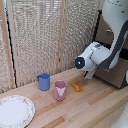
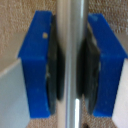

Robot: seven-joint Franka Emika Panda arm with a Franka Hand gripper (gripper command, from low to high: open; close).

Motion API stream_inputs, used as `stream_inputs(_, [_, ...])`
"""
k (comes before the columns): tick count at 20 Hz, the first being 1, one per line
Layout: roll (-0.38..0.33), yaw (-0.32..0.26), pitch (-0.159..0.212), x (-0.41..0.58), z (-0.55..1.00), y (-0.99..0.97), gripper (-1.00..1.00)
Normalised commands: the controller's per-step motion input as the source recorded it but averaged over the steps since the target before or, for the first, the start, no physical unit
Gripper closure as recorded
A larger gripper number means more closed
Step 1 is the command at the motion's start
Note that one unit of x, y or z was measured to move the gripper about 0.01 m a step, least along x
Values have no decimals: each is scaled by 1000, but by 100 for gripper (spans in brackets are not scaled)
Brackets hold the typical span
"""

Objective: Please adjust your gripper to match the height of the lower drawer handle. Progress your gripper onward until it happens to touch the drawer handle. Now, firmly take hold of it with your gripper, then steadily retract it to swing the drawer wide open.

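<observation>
Exterior view: gripper (image 1: 90,75) mostly hidden behind white wrist, right of centre; drawer (image 1: 114,75) cut off at right edge, gripped handle not visible there. Wrist view, blurred: blue pads (image 2: 34,65) clamped on silver handle (image 2: 73,60), apparently touching both sides. Tabletop (image 1: 90,107): blue cup (image 1: 44,81), pink cup (image 1: 60,90), orange item (image 1: 76,86), plate (image 1: 15,111) lower left; bare wood at lower right.

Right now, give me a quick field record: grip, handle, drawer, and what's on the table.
gripper: shut on the lower drawer handle, blue pads on both sides of the bar
drawer: dark brown, appears pulled out somewhat, at the exterior view's right
table: blue cup, pink cup, orange object, patterned plate
</observation>
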Motion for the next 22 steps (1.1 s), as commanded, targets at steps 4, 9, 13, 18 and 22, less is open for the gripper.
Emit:
stream_inputs(4, [-1, 11, 9, 154, 19, 9, -100])
stream_inputs(9, [47, 23, 4, 209, 78, 65, -100])
stream_inputs(13, [189, 0, 0, 224, 471, 44, -100])
stream_inputs(18, [195, -76, -43, 117, 531, 73, -100])
stream_inputs(22, [261, -111, -26, 4, 349, 244, -100])
